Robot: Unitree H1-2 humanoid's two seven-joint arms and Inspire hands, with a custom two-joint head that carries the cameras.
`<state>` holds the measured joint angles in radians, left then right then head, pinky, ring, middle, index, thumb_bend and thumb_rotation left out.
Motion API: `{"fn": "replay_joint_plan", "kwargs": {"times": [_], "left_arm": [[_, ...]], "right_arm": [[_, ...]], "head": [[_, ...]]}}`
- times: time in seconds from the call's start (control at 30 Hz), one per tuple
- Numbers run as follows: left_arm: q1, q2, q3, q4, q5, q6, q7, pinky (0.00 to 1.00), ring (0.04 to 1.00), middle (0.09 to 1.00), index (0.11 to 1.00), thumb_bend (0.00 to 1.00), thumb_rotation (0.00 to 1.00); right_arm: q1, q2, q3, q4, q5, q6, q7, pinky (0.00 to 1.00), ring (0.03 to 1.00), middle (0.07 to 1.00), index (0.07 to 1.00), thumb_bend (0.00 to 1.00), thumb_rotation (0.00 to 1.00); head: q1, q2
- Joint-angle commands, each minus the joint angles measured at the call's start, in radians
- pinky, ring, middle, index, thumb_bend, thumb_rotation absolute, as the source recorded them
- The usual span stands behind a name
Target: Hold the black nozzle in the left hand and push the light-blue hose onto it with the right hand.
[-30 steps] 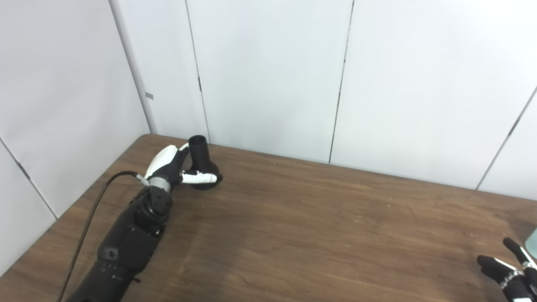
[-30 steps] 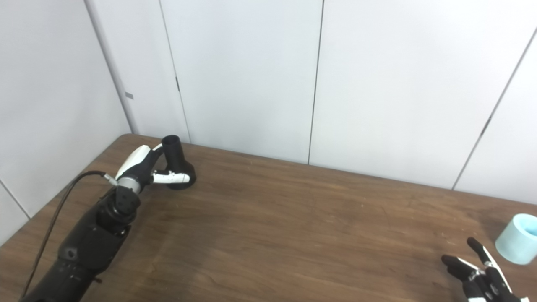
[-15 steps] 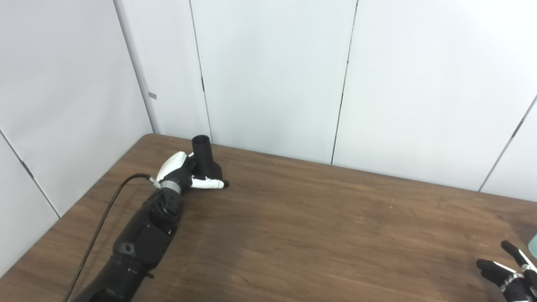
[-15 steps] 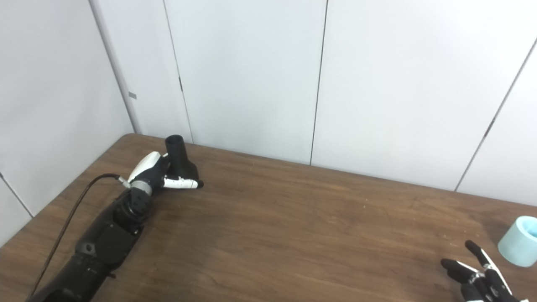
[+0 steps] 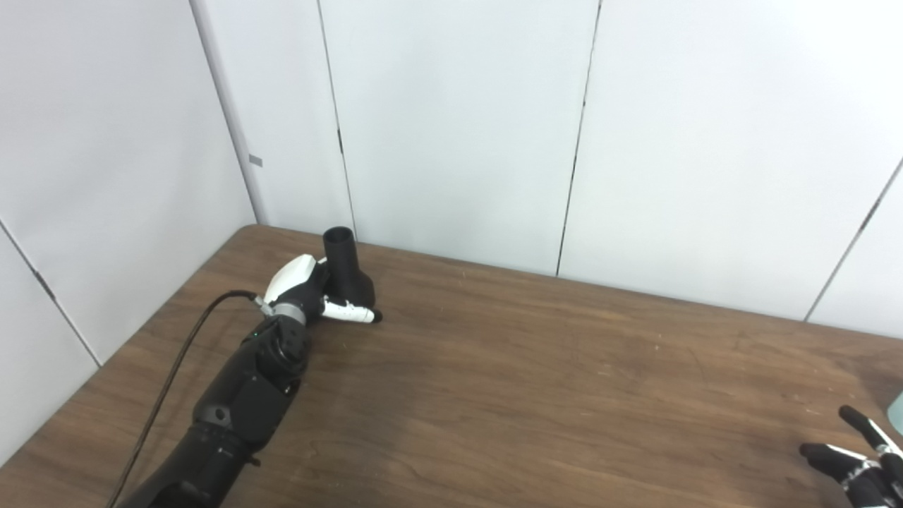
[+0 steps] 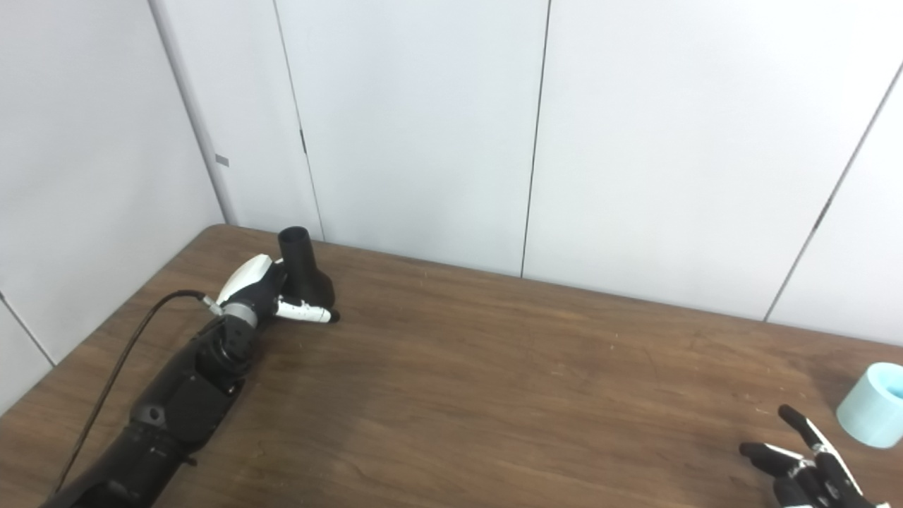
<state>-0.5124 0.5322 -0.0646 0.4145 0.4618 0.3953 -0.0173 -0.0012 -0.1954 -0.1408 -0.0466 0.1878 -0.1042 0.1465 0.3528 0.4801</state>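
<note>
Since 1 s ago the left hand point(image 5: 310, 296) has closed only slightly round the black nozzle point(image 5: 344, 268): its white thumb still lies across the nozzle's wide base, and the arm has slid a bit further up the table point(image 5: 529, 381). Whole pic also shifted slightly, so the camera moved too. Nozzle sits upper left of frame, near the far table corner, upright w/ narrow open mouth up, base on the wood; can't see inside the mouth, just dark. Left hand is still mostly open round its lower part, fingers hidden behind it, thumb in front.

Right hand point(image 6: 804, 469) is at bottom right edge, mostly cut off, dark fingers spread apart and pointing up-left, holding nothing. Light-blue hose point(image 6: 873, 404) shows as a short stubby tube at right edge, just beside that hand's fingertips but not touching; open end faces up-right, interior not clear. Nozzle and hose are well apart, opposite sides of frame. Black cable point(image 5: 176, 367) runs along the left arm.
</note>
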Motion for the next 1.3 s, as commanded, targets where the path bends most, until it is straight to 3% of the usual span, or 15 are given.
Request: {"fn": "replay_joint_plan", "kwargs": {"times": [0.0,0.1,0.17,0.2,0.23,0.3,0.4,0.53,0.97,1.27], "left_arm": [[-0.063,0.026,0.018,-0.01,-0.01,0.0,0.006,1.0,0.94,0.824,0.788,0.96,0.23],[-0.066,0.027,0.019,-0.001,-0.012,-0.018,0.009,1.0,0.871,0.72,0.732,0.93,0.17],[-0.063,0.029,0.021,0.009,-0.008,-0.051,0.033,1.0,0.818,0.66,0.655,0.9,0.07],[-0.065,0.026,0.024,0.023,-0.009,-0.068,0.048,1.0,0.776,0.616,0.557,0.68,0.06],[-0.067,0.022,0.027,0.034,-0.011,-0.078,0.057,1.0,0.735,0.567,0.516,0.6,0.03],[-0.071,0.016,0.023,0.05,-0.014,-0.09,0.064,0.97,0.646,0.49,0.504,0.54,0.01],[-0.075,0.022,0.001,0.059,0.001,-0.106,0.062,0.96,0.595,0.473,0.498,0.53,0.0],[-0.073,0.031,-0.028,0.051,0.036,-0.122,0.077,1.0,0.654,0.495,0.475,0.52,0.0],[-0.053,0.033,-0.046,0.013,0.099,-0.148,0.145,1.0,0.691,0.491,0.479,0.53,0.0],[0.0,0.034,-0.046,-0.082,0.106,-0.138,0.105,1.0,0.732,0.531,0.441,0.52,0.0]], "right_arm": [[0.007,0.017,0.005,0.019,0.008,-0.009,-0.004,0.77,0.709,0.619,0.867,0.66,0.64],[0.004,0.02,0.008,0.016,0.004,-0.007,-0.006,0.77,0.709,0.614,0.846,0.66,0.64],[0.002,0.019,0.007,0.014,0.004,-0.008,-0.006,0.78,0.709,0.613,0.836,0.66,0.63],[0.0,0.019,0.008,0.014,0.003,-0.009,-0.007,0.78,0.709,0.613,0.834,0.66,0.63],[-0.001,0.02,0.008,0.014,0.001,-0.011,-0.008,0.78,0.709,0.613,0.833,0.66,0.64],[-0.005,0.022,0.01,0.015,-0.006,-0.015,-0.011,0.78,0.71,0.613,0.833,0.66,0.64],[-0.009,0.027,0.015,0.015,-0.019,-0.018,-0.017,0.78,0.71,0.615,0.832,0.65,0.63],[-0.012,0.03,0.015,0.017,-0.028,-0.026,-0.021,0.78,0.711,0.615,0.831,0.66,0.64],[-0.017,0.035,0.016,0.017,-0.026,-0.03,-0.017,0.81,0.732,0.622,0.798,0.67,0.67],[-0.013,0.039,0.023,-0.006,-0.044,-0.011,-0.029,0.81,0.746,0.624,0.755,0.66,0.67]], "head": [[-0.003,0.002],[-0.01,0.0],[-0.01,0.0],[-0.008,0.0],[-0.008,0.0],[-0.008,-0.001],[-0.016,-0.003],[-0.018,-0.005],[-0.021,-0.003],[-0.032,0.01]]}}
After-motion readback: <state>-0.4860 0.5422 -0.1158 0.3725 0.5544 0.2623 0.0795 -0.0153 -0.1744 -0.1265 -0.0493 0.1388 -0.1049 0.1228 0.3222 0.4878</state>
